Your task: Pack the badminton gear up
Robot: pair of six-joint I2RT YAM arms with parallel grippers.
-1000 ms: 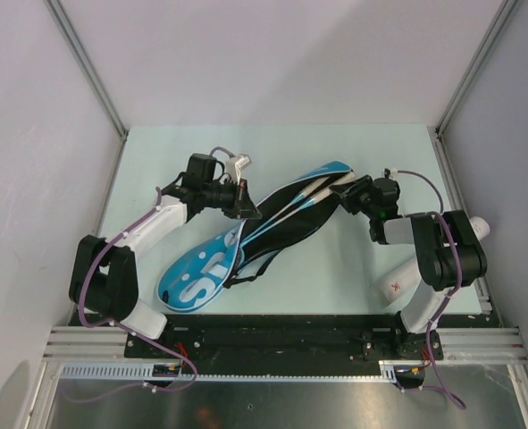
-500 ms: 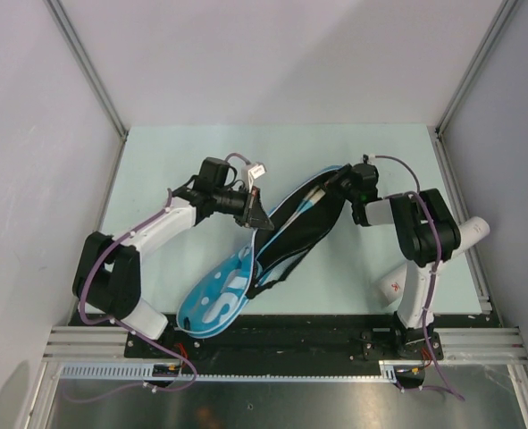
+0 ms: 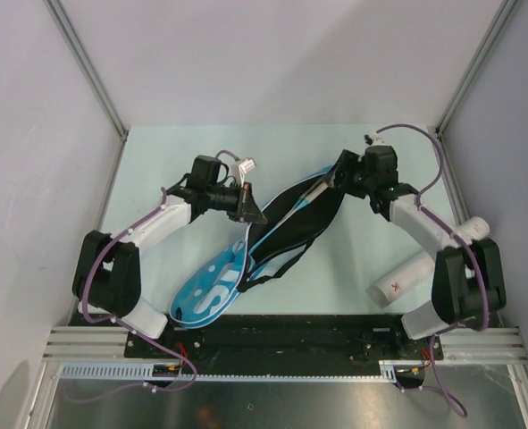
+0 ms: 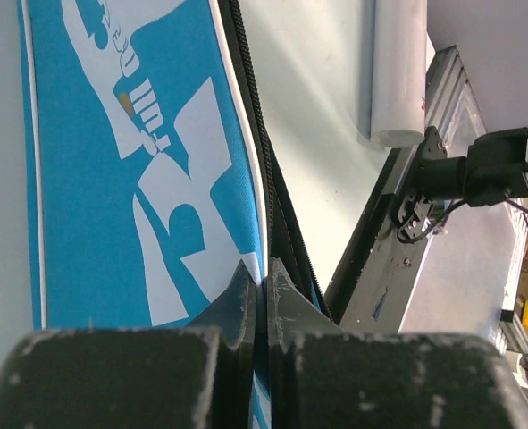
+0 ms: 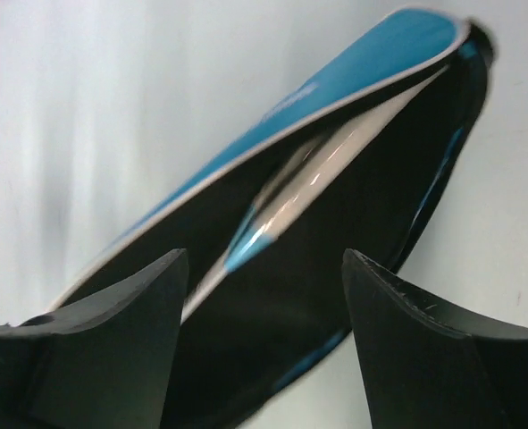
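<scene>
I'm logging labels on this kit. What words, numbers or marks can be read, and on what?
"S": first of the large white letters on the blue racket cover; the rest is folded and cannot be read.
Red mark on the end of the white tube: too small to read.

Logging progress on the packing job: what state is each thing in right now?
racket cover: unzipped, gaping open along one side
racket: inside the cover, handle showing through the opening
tube: lying on its side, outside the cover
left gripper: shut on the cover's edge
right gripper: open, holding nothing
</scene>
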